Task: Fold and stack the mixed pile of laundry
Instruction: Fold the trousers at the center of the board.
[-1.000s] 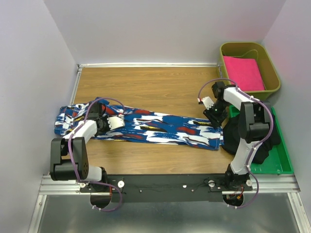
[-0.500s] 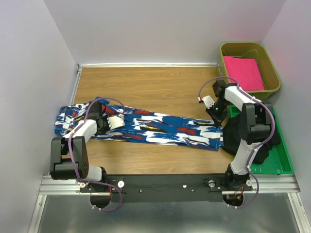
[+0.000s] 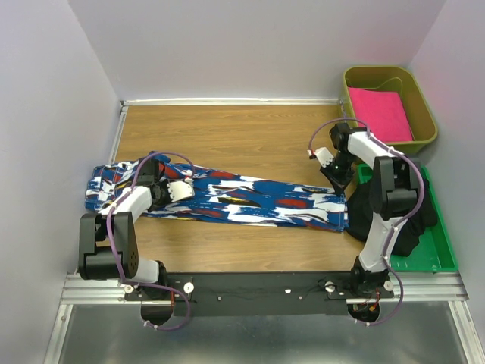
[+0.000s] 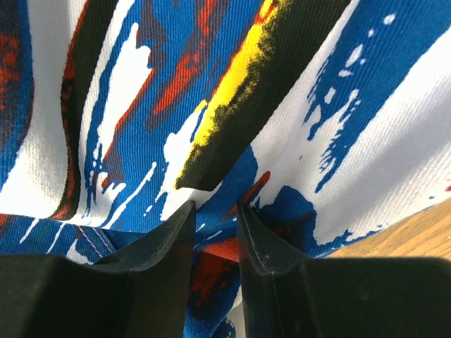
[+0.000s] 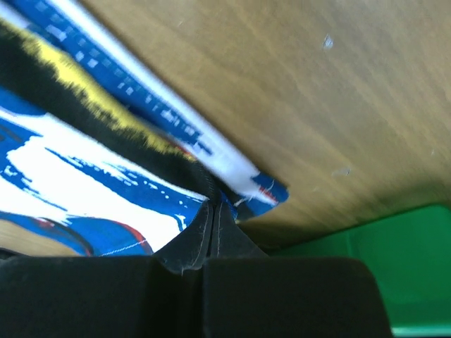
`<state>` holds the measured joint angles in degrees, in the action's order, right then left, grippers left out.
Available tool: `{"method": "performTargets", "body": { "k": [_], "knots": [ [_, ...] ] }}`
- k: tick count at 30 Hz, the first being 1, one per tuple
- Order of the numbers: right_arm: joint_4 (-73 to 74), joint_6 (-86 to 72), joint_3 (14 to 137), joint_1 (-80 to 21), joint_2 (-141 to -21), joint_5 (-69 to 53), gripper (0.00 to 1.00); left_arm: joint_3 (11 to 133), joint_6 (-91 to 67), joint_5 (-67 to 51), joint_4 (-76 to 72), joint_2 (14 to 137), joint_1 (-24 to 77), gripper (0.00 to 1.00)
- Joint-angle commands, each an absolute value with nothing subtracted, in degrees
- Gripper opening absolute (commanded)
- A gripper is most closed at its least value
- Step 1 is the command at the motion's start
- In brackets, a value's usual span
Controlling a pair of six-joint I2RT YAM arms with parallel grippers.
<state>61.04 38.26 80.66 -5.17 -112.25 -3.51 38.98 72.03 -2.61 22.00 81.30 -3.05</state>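
Observation:
The long blue cloth (image 3: 250,199) with white, red and black blotches lies stretched flat across the table from left to right. My left gripper (image 3: 188,191) rests on its left part. In the left wrist view the left gripper (image 4: 215,205) stands narrowly apart with a fold of the blue cloth (image 4: 282,105) pinched between. My right gripper (image 3: 340,184) is at the cloth's right end. In the right wrist view the right gripper (image 5: 213,204) is shut on the hem of the blue cloth (image 5: 70,169). The plain black garment (image 3: 398,216) lies heaped under the right arm.
The black garment sits on a green tray (image 3: 443,254) at the right edge, whose wall also shows in the right wrist view (image 5: 394,267). An olive bin (image 3: 424,98) at the back right holds a folded pink cloth (image 3: 379,114). White walls enclose the table.
My right gripper has moved a little away toward the back, drawing the cloth's right end with it. The left gripper has not moved.

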Motion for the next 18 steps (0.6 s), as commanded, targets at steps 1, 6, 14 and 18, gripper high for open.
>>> {"method": "performTargets", "body": {
  "k": [1,6,14,18],
  "knots": [
    [58.1,39.55,84.46,-4.83,-114.96,1.65,0.01,37.79,72.6,-2.02,22.41,83.58,-3.96,0.38],
    [60.03,40.34,87.97,-4.83,-115.93,2.02,0.01,37.88,72.51,-1.76,22.32,83.94,-3.96,0.38],
    [64.51,41.31,92.72,-4.92,-116.45,1.76,0.01,38.32,72.33,-2.2,22.24,84.81,-3.96,0.38],
    [62.24,41.22,90.89,-5.01,-117.25,3.34,0.02,38.76,72.16,-2.55,22.32,85.25,-3.96,0.38]
  ]
}}
